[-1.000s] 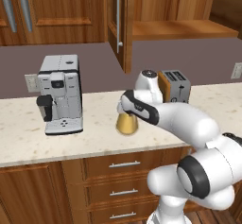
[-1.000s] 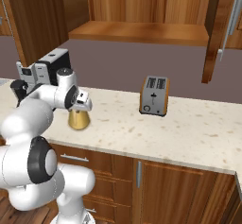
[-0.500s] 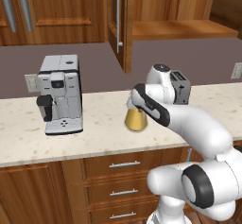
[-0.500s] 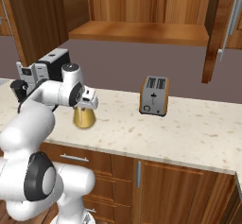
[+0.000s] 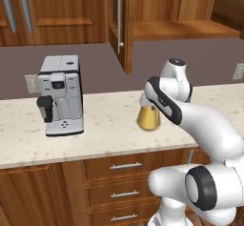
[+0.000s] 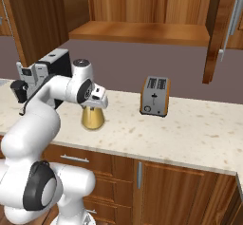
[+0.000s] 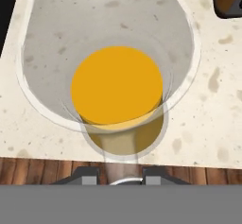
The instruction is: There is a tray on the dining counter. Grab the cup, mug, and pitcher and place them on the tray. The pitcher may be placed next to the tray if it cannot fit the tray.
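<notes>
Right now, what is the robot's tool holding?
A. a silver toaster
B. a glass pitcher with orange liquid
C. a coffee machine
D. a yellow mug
B: the tool is closed on the handle of the pitcher, orange liquid showing inside.

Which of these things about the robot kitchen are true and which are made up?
1. The pitcher has orange liquid in it. True.
2. The tool is closed on the pitcher's handle. True, as the hand view shows it.
3. The toaster lies on its side. False: it stands upright on the counter.
4. The coffee machine is orange. False: it is white and grey with dark parts.
5. The pitcher sits on a tray. False: in both base views it is over the bare counter, between the coffee machine and the toaster.
</notes>
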